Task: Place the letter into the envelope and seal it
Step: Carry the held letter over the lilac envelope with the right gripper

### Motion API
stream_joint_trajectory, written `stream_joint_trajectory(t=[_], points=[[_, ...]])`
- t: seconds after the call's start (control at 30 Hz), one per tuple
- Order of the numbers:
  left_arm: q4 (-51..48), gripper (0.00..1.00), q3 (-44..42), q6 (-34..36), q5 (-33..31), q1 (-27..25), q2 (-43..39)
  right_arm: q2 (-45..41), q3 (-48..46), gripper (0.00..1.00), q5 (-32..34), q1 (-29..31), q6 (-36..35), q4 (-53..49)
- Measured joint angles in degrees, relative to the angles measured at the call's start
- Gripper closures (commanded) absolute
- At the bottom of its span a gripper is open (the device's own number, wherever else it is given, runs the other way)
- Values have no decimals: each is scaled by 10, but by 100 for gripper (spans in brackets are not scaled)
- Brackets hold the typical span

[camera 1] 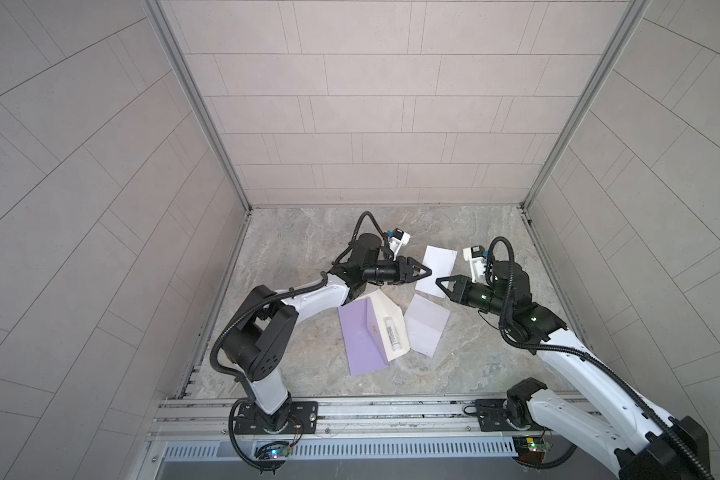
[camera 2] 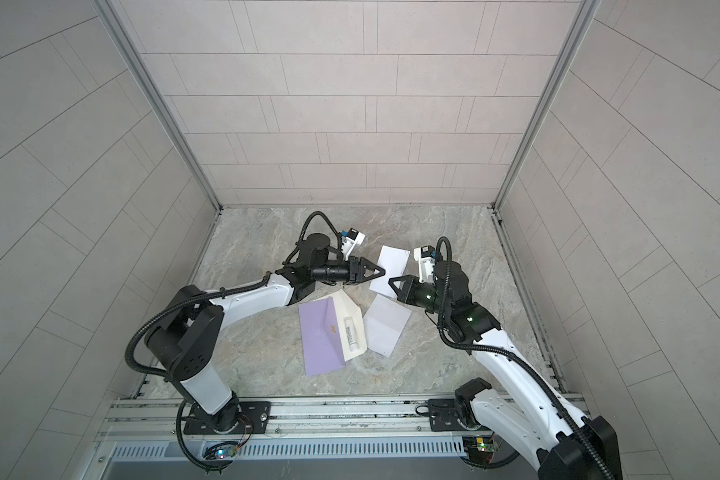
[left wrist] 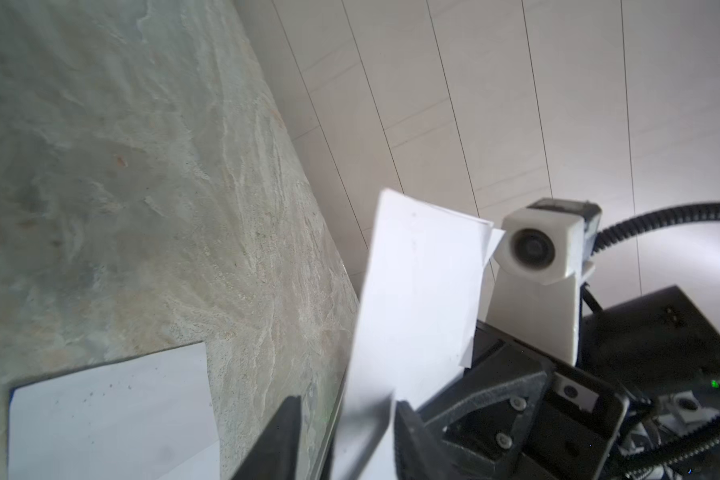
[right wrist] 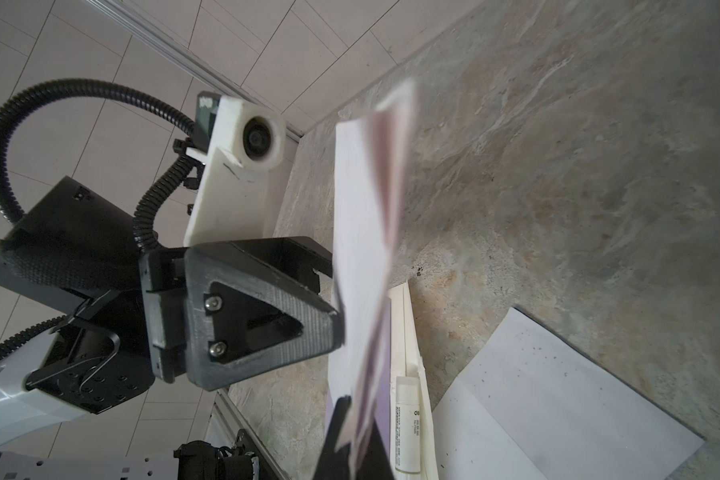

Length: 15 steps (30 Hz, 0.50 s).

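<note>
Letter | right end effector pinching it | left end effector spread | glue stick label unreadable

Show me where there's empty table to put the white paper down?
Bare table runs along the back wall, behind both arms. Another free strip lies between the purple envelope and the front rail. The middle is crowded: envelope, glue stick and loose sheet sit close, and the left claw and right claw meet at the letter just behind them.
</note>
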Motion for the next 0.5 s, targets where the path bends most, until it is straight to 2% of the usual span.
stream_joint_trajectory(t=[0.07, 0.13, 0.23, 0.37, 0.5], points=[[-17, 22, -31, -9, -27, 27, -34, 3, 0, 100, 16, 17, -7, -12], [-54, 19, -61, -10, -65, 63, -76, 12, 0, 100, 34, 42, -17, -24], [-170, 16, -78, 15, -146, 113, -144, 33, 0, 100, 52, 89, -33, -39], [-328, 16, -81, 54, -253, 127, -211, 71, 4, 100, 71, 155, -63, -55], [-429, 16, -100, 85, -281, 145, -221, 129, 30, 100, 77, 209, -93, -74]])
